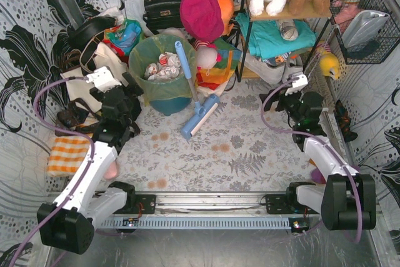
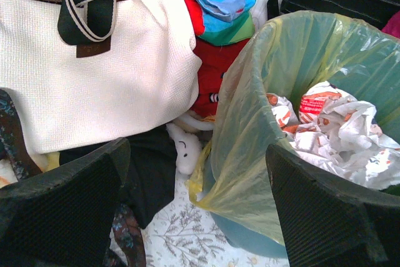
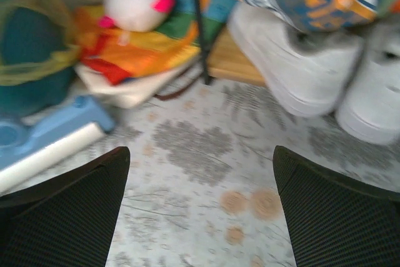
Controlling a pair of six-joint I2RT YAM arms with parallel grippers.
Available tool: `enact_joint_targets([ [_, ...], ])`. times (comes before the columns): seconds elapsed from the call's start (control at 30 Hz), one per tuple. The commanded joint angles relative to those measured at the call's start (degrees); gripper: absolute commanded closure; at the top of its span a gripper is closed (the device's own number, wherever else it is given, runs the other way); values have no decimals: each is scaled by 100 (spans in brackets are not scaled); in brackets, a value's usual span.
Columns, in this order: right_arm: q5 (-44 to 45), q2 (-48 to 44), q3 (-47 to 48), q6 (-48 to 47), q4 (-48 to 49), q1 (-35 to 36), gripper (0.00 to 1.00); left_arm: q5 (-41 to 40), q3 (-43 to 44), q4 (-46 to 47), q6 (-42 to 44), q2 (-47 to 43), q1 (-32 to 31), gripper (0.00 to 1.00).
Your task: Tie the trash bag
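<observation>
Left hand and right hand hover above a tabletop covered in pale floral print with a few orange spots. Black-and-white patterned walls enclose it on both sides.

1. Left hand: jaws spread wide, holding nothing. The cream tote bag lies ahead to its left. The trash bag stands ahead to its right, lining the teal bin. The bag's mouth is open, its rim is folded over the bin edge, and crumpled paper lies inside. The right-side finger is just beside the bag; contact cannot be confirmed.
2. Right hand: jaws spread wide, holding nothing, over bare tabletop. A blue squeegee lies ahead to its left. White shoes stand ahead to its right.
</observation>
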Motion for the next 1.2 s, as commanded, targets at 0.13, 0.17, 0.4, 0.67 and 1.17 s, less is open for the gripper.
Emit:
enact_joint_targets([
  [0.13, -2167, -23, 731, 966, 47, 511, 6, 766, 845, -1841, -93, -236, -80, 2],
  [0.17, -2126, -3, 818, 857, -41, 700, 6, 786, 912, -1973, -13, -250, -78, 2],
  [0.4, -1642, 540, 1269, 686, -16, 1739, 7, 584, 643, -1888, 564, -647, -79, 2],
  [0.67, -1175, 1307, 2192, 762, 150, 2595, 15, 351, 444, -1850, 481, -1172, -79, 2],
  [1.17, -1072, 2368, 4305, 1059, 224, 3094, 25, 466, 401, -1905, 434, -1189, -82, 2],
])
